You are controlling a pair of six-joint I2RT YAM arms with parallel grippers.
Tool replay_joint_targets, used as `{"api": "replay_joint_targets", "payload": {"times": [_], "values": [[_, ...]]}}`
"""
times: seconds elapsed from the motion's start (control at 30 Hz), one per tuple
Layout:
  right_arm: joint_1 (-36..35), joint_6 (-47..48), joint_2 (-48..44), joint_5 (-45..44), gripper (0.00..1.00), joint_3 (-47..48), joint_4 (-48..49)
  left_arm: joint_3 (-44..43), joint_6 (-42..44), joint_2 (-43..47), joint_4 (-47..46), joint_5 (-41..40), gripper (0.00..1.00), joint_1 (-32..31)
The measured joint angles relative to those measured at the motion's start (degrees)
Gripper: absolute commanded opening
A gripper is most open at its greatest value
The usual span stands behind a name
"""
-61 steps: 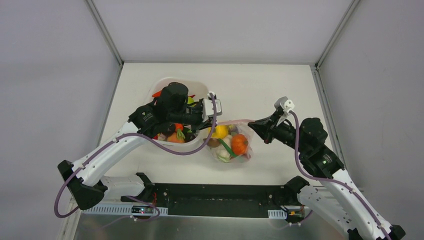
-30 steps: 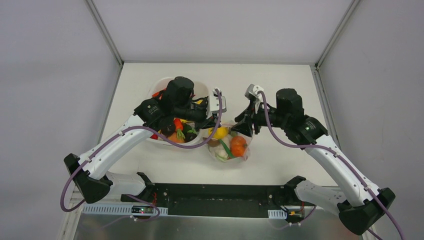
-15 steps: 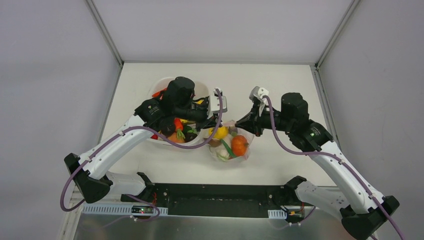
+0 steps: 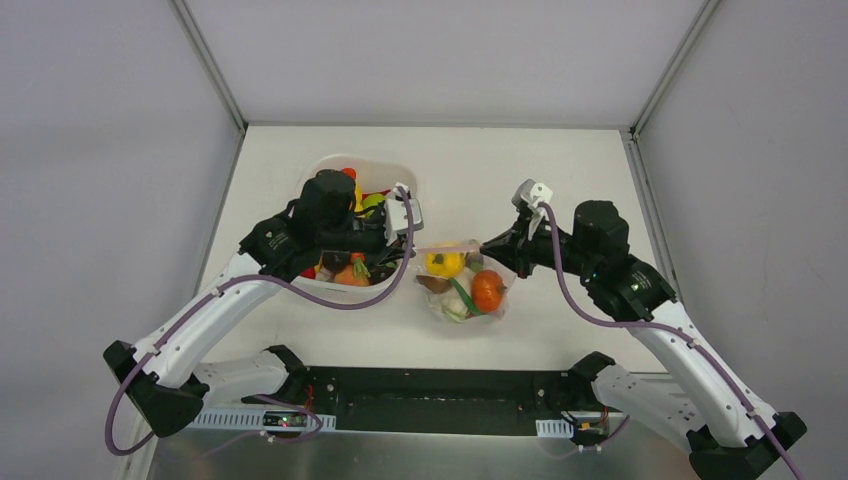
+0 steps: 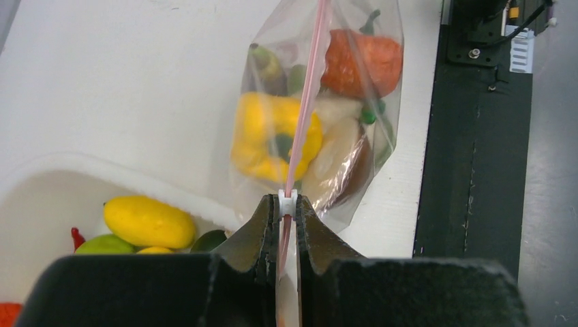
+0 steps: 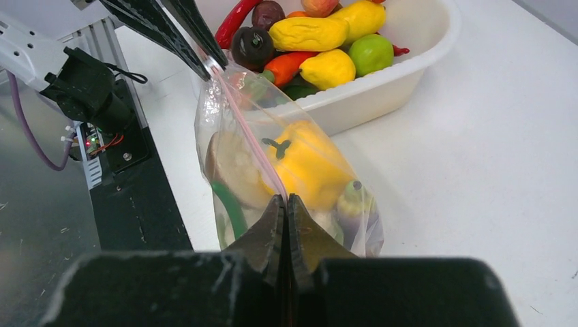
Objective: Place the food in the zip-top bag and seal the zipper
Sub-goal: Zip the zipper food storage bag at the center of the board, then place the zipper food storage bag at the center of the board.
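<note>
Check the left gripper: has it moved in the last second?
Yes. The left gripper, shut on the zipper, has drawn back left in the top view, its wrist now over the white tub's right rim instead of past it.

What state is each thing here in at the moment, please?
bag: upright, food inside, held by its top edge.
zipper: stretched taut; sealed or not, cannot tell.
left gripper: shut on zipper.
right gripper: shut on zipper.
tub: part full of food.
</note>
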State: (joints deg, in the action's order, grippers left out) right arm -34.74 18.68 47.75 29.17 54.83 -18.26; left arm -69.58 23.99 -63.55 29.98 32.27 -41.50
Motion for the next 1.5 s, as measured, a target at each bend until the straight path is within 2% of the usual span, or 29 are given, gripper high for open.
{"api": "replay_joint_targets", "payload": {"times": [0.23, 0.73, 0.9, 1.0, 1.13, 1.17, 1.2, 1.23, 1.4, 1.5], "values": [[0.0, -0.22, -0.52, -1.75, 0.0, -0.22, 0.02, 3.91, 0.22, 5.16, 1.95, -2.86, 0.0, 2.62], [0.0, -1.86, -2.1, -3.5, 0.0, -2.1, 2.34, 4.76, 0.92, 5.77, 2.91, -7.21, 0.04, 2.99], [0.0, -2.12, -2.43, -3.72, 0.0, -2.19, 2.56, 4.76, 0.66, 6.01, 2.6, -7.32, 0.23, 2.99], [0.07, -2.23, -2.78, -4.68, 0.0, -2.19, 2.6, 5.01, 0.52, 6.73, 3.3, -8.33, 0.46, 3.48], [0.17, -2.78, -3.19, -5.86, 0.0, -2.25, 2.64, 5.9, -1.53, 7.72, 2.58, -10.23, 0.63, 4.13], [0.17, -2.95, -3.23, -6.12, 0.0, -2.34, 2.69, 6.4, -2.32, 7.93, 1.79, -10.47, 0.74, 4.39], [0.17, -3.28, -3.34, -7.06, 0.0, -2.58, 3.04, 6.91, -3.08, 8.2, 1.03, -10.71, 0.9, 4.5], [0.17, -3.52, -3.41, -7.82, 0.0, -2.71, 3.21, 7.65, -4.04, 8.59, -0.22, -11.3, 0.98, 4.83], [0.17, -4.37, -2.6, -13.29, 0.0, -2.58, 4.42, 13.03, -9.92, 13.31, -8.46, -15.02, 0.99, 5.51], [0.17, -4.48, 1.11, -17.94, 0.0, 0.15, 4.5, 14.43, -12.68, 16.17, -12.2, -17.07, 0.99, 5.62]]}}
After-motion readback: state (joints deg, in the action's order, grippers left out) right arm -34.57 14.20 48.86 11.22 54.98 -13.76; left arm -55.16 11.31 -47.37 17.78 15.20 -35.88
